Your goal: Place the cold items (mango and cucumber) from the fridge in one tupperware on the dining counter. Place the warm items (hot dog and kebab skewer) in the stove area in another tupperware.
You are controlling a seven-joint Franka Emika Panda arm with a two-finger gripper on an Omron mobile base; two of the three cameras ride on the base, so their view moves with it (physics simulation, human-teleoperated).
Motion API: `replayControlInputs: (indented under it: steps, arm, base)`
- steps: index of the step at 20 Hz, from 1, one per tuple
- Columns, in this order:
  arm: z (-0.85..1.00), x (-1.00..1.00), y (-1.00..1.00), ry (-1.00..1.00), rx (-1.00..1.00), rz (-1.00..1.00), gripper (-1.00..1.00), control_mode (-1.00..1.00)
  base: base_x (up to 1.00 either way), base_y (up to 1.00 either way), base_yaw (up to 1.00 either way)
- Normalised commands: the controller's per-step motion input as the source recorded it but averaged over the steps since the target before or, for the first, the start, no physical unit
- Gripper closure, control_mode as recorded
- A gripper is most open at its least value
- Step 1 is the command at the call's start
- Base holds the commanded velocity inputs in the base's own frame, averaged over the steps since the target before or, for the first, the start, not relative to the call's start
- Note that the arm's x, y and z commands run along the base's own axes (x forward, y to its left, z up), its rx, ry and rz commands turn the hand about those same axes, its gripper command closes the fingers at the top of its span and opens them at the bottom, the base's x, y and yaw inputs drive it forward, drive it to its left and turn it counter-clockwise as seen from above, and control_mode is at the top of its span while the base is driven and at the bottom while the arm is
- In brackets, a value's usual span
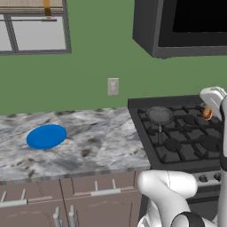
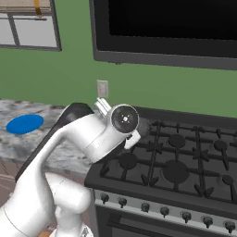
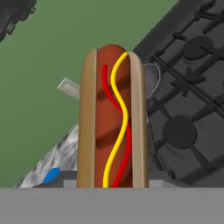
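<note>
Hot dog (image 3: 113, 118) is up in the air over the stove (image 1: 177, 133), clamped across its bun in the gripper (image 1: 207, 111). Soft, light bread, I'd say: squeeze gently mid-length, or that slick sausage could slide out.

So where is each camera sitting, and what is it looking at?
Left base view: behind the arm on its left, looking forward and down at the counter, blue plate and stove; the white arm rises at lower right.
Right base view: behind on the right, facing the stove; the arm crosses from lower left.
Hand view: on the hand, looking along the gripper at the hot dog it holds, stove behind.
All three share the stove, plate and wall outlet.
</note>
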Motion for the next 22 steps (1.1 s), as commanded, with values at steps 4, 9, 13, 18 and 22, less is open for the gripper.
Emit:
replayControlInputs:
  steps: [4, 9, 13, 18, 22]
  arm:
    - [0.0, -0.64, 0.36, 0.27, -0.08, 0.0, 1.0, -1.0]
    - [-0.09, -0.45, 0.46, 0.4, -0.15, 0.0, 1.0, -1.0]
    - [-0.11, -0.37, 0.5, 0.11, -0.26, -0.01, 1.0, -1.0]
    - [0.0, 0.0, 0.0, 0.0, 0.0, 0.0, 1.0, 1.0]
    - [0.0, 0.0, 0.0, 0.0, 0.0, 0.0, 1.0, 1.0]
  base:
    - [0.0, 0.0, 0.0]
    - [0.0, 0.0, 0.0]
    - [0.0, 0.0, 0.0]
    - [-0.77, 0.19, -0.69]
    - [-0.71, 0.13, -1.0]
